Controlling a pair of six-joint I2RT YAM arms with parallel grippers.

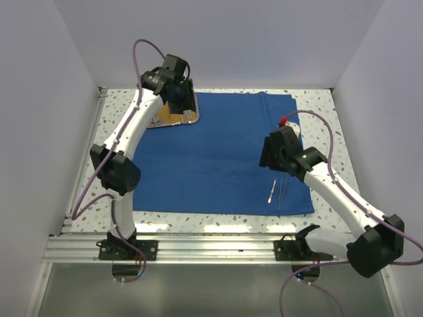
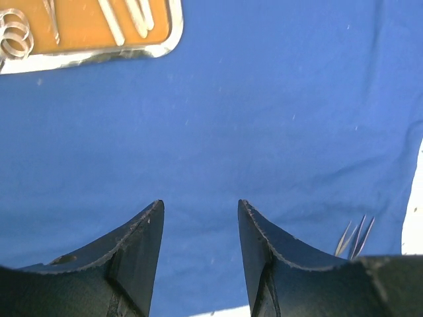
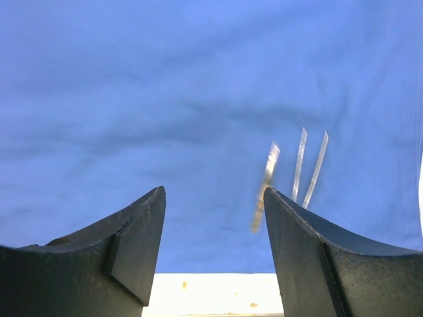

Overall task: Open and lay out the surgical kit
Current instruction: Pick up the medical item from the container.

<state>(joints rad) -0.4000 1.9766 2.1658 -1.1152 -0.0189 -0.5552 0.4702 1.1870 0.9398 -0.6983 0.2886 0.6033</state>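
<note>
We see the royal-blue cloth wrap (image 1: 218,152) opened out and spread flat, roughly square, with only soft creases. At its far left corner lies the small steel tray (image 1: 177,119), a shiny rim around an orange-brown base, turned slightly askew. Inside it we make out ring handles (image 2: 14,39) at one end and a few slim silver instruments (image 2: 125,16) beside them. Well apart from the tray, close to the cloth's near right corner, a flat silver blade-like tool (image 1: 272,190) and a pair of tweezers (image 1: 283,192) lie side by side on the cloth, running near to far.
</note>
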